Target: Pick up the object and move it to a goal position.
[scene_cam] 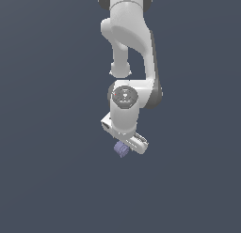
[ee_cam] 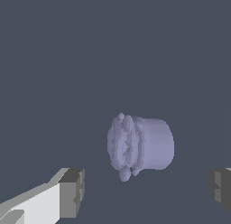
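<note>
The object (ee_cam: 140, 145) is a small lavender-blue cylindrical lump with knobbly ridges at one end, lying on its side on the dark slate floor. In the wrist view it sits between and just beyond my two grey fingertips (ee_cam: 72, 193), which stand wide apart and do not touch it. My gripper (ee_cam: 146, 191) is open with nothing held. In the exterior view the object (scene_cam: 121, 150) peeks out just below the white hand of the arm, whose gripper (scene_cam: 125, 143) hangs directly over it. The fingers themselves are hidden there behind the hand.
The white arm (scene_cam: 129, 44) comes down from the top of the exterior view. Plain dark slate ground (scene_cam: 47, 180) surrounds the object on every side, with no other things or edges in view.
</note>
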Controlling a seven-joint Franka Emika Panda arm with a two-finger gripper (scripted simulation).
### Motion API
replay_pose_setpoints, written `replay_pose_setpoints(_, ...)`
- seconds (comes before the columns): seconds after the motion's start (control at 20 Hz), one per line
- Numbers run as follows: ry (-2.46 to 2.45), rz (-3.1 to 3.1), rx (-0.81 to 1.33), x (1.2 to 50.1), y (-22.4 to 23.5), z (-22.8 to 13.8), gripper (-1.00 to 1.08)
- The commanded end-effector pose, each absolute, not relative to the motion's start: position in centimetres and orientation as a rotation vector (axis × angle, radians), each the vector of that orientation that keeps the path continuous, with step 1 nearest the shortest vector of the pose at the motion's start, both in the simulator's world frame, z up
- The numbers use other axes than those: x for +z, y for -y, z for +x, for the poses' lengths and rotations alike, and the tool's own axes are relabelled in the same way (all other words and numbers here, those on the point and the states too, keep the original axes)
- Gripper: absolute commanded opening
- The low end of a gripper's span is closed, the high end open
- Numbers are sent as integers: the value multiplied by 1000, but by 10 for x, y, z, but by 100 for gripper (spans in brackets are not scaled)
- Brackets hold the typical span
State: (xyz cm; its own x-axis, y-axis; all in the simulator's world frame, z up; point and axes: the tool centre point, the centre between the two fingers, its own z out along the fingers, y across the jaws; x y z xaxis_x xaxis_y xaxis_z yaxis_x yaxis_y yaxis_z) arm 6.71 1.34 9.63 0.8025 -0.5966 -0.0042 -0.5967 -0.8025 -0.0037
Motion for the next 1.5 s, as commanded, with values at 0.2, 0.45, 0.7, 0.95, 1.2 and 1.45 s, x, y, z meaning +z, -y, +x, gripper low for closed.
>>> replay_pose_setpoints(0.2, -1077, -2951, 0, 89, -7, 72, 100)
replay_pose_setpoints(0.45, -1074, -2952, 1, 87, -7, 71, 100)
replay_pose_setpoints(0.7, -1077, -2951, 1, 69, -7, 71, 100)
replay_pose_setpoints(0.95, -1081, -2950, 0, 44, -6, 70, 100)
replay_pose_setpoints(1.2, -1082, -2949, 0, 38, -6, 72, 100)
replay_pose_setpoints(1.45, -1082, -2949, 0, 38, -6, 72, -100)
